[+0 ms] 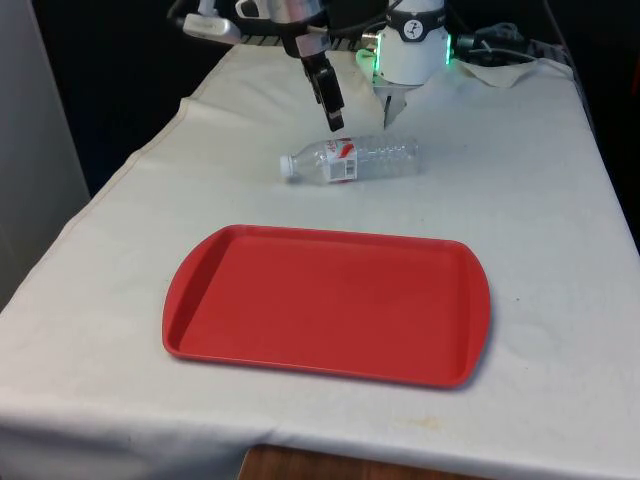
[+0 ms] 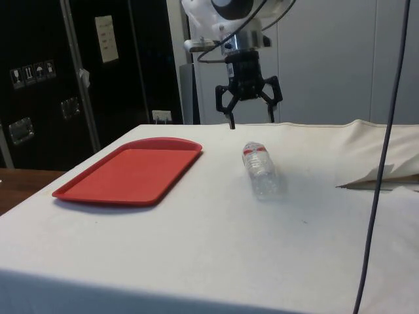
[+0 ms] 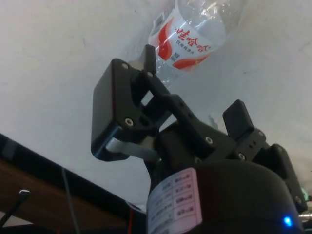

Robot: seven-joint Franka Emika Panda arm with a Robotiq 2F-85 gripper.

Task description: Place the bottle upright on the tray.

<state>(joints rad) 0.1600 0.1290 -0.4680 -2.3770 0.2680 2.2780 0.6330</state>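
Note:
A clear plastic bottle (image 1: pixel 352 160) with a red-and-white label lies on its side on the white cloth, its white cap pointing to the front view's left. It rests just beyond the far rim of the red tray (image 1: pixel 325 305), which holds nothing. My gripper (image 1: pixel 335 118) hangs open a little above the bottle's label end, fingers pointing down and touching nothing. In the side view the gripper (image 2: pixel 251 122) is spread wide above and behind the bottle (image 2: pixel 260 169), with the tray (image 2: pixel 127 173) to the left. The wrist view has the bottle (image 3: pixel 195 34) beyond the gripper (image 3: pixel 192 80).
Cables and bunched cloth (image 1: pixel 500 55) lie near the robot's base at the front view's far right. A fold of cloth (image 2: pixel 380 176) and a hanging cable (image 2: pixel 386 131) are at the side view's right. Bare cloth surrounds the tray.

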